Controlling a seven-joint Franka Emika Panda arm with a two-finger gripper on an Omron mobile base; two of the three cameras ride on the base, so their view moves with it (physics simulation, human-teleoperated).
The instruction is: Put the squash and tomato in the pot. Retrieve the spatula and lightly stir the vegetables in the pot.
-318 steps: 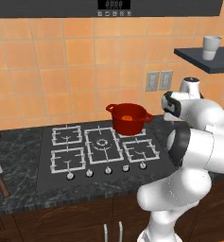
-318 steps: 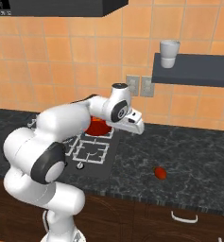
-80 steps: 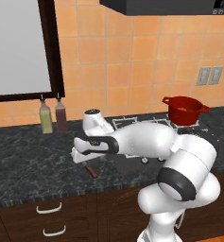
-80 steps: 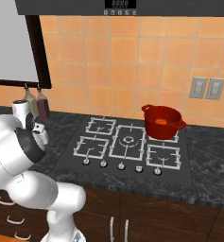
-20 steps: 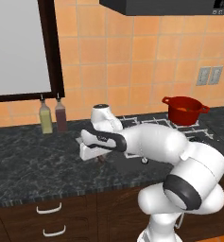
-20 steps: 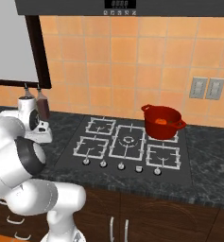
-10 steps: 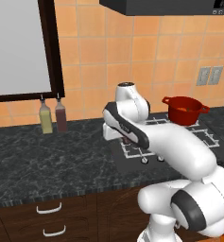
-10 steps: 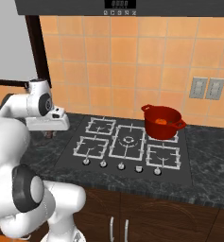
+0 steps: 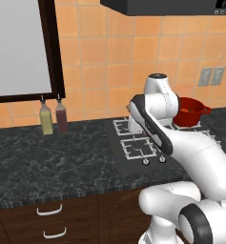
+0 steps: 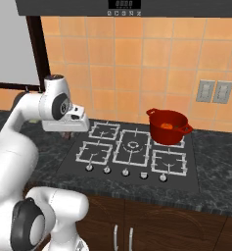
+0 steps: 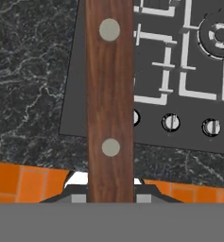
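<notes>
Clamped narrowly on the spatula (image 11: 109,99) handle with 2 rivets, gripper (image 10: 68,128) held above the stove's (image 10: 132,153) left edge. Red pot (image 10: 168,126) on the stove's back right burner, orange squash (image 10: 167,126) inside.

A black gas cooktop (image 10: 132,147) with white grates sits in a dark speckled stone surface (image 9: 47,162), a row of knobs (image 10: 125,172) along its front edge, just ahead of and below the tool. Behind the tool and off to its side, two bottles, one yellowish (image 9: 46,120) and one dark red (image 9: 61,117), stand side by side against an orange tiled wall (image 10: 151,63) under a dark-framed window (image 9: 19,47). Twin wall outlets (image 10: 214,91) are mounted beyond the hob, well away from the tool; dark wood drawers (image 9: 50,221) run beneath.
</notes>
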